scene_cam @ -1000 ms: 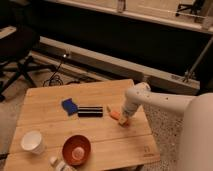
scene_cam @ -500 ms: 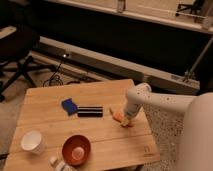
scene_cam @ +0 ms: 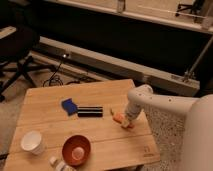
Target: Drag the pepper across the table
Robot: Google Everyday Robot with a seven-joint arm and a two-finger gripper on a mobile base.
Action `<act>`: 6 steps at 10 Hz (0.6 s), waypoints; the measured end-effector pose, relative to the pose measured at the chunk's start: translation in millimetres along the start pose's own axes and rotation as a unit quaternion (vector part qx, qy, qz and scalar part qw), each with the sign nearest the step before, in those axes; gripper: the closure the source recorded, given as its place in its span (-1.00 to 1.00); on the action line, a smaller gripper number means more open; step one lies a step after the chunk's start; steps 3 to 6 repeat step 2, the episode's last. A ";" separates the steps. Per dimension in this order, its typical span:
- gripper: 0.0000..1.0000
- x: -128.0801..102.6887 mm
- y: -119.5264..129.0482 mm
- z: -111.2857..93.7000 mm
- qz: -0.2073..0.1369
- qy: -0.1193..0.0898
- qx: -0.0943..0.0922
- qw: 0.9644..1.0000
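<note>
The pepper (scene_cam: 118,118) lies on the right part of the light wooden table (scene_cam: 100,145), small and orange-red with a dark greenish stem toward the black bar. My gripper (scene_cam: 127,121) reaches down from the white arm on the right and sits right at the pepper's right end, touching or nearly touching it. The fingers' lower parts are hidden against the pepper.
A black bar (scene_cam: 90,111) and a blue block (scene_cam: 69,106) lie left of the pepper. An orange-red bowl (scene_cam: 76,149), a white cup (scene_cam: 32,142) and a small bottle (scene_cam: 59,164) stand near the front edge. The table's right edge is close to the gripper. An office chair stands at far left.
The gripper and the pepper have shifted slightly toward the right and front of the table. The other objects have not moved.
</note>
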 end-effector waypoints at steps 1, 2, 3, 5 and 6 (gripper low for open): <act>1.00 1.7 -0.3 0.1 0.004 -0.008 0.000 1.000; 1.00 4.8 -0.5 0.4 0.008 -0.016 0.001 1.000; 1.00 4.8 -0.5 0.4 0.008 -0.016 0.001 1.000; 1.00 4.8 -0.5 0.4 0.008 -0.016 0.001 1.000; 1.00 4.8 -0.5 0.4 0.008 -0.016 0.001 1.000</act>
